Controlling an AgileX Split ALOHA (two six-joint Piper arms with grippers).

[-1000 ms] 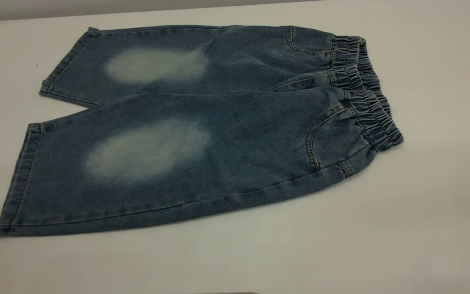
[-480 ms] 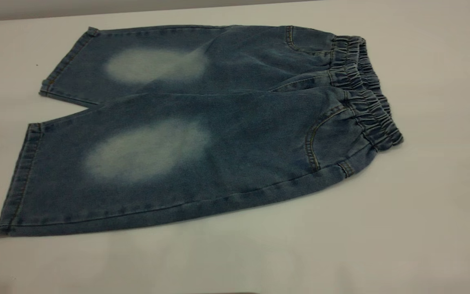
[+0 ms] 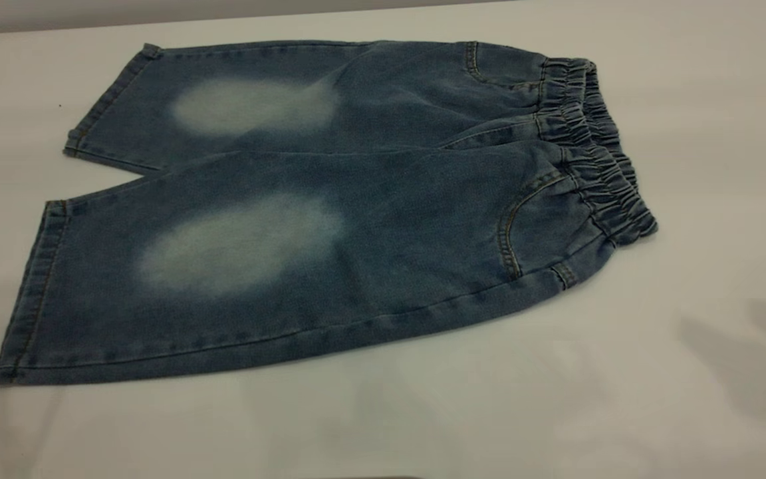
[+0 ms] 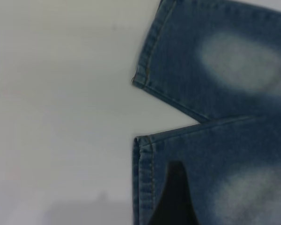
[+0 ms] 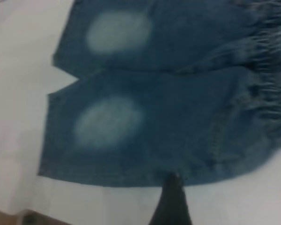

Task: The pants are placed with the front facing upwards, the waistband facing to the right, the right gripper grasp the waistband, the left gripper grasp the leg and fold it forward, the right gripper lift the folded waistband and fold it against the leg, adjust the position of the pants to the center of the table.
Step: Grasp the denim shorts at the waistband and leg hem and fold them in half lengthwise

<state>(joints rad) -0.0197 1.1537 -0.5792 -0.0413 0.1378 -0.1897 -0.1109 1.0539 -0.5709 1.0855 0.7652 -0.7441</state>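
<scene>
Denim pants [image 3: 330, 213] flat on white table [image 3: 689, 399], waistband [image 3: 596, 146] right, both grippers' jaws unclear.

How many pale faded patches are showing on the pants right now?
2. One faded oval sits on the far leg, the other on the near leg of the pants. The underside is hidden.
</scene>
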